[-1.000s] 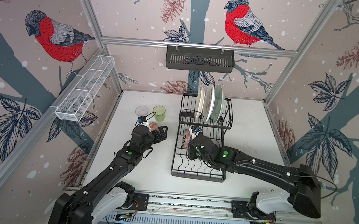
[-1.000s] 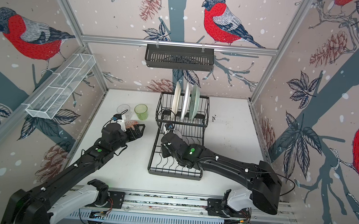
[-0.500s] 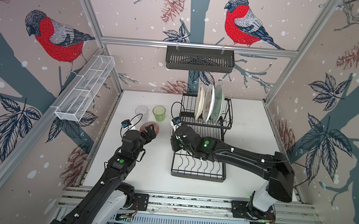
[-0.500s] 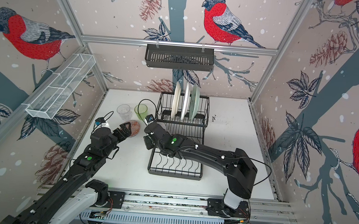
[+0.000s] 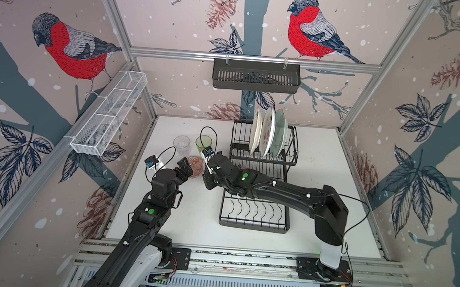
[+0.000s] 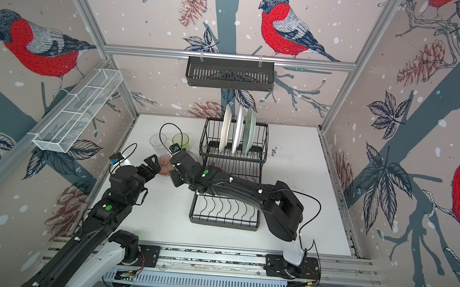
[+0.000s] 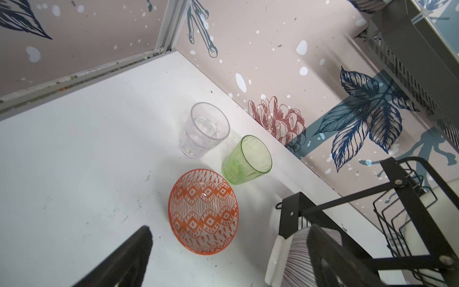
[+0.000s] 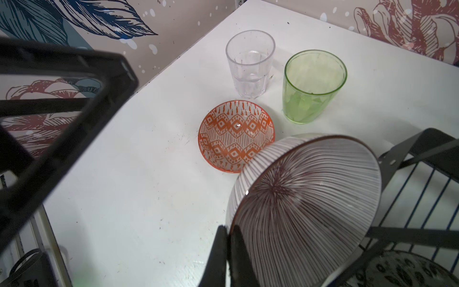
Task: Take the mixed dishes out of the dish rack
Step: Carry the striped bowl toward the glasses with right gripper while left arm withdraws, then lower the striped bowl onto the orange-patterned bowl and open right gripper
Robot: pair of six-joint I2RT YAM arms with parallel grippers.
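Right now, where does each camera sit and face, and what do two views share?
Top views: high in front, looking down on rack, left arm, right arm.
Left wrist: on left arm, facing orange bowl; open left gripper shows.
Right wrist: on right arm, facing green tumbler; right gripper shut on striped bowl.
Shared by wrist views: orange bowl, green tumbler.

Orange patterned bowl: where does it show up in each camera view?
A top view: orange patterned bowl on the table, below the green tumbler.
A top view: same spot.
Left wrist: whole, beside that tumbler.
Right wrist: partly behind the striped bowl.
Shared landmark: green tumbler.
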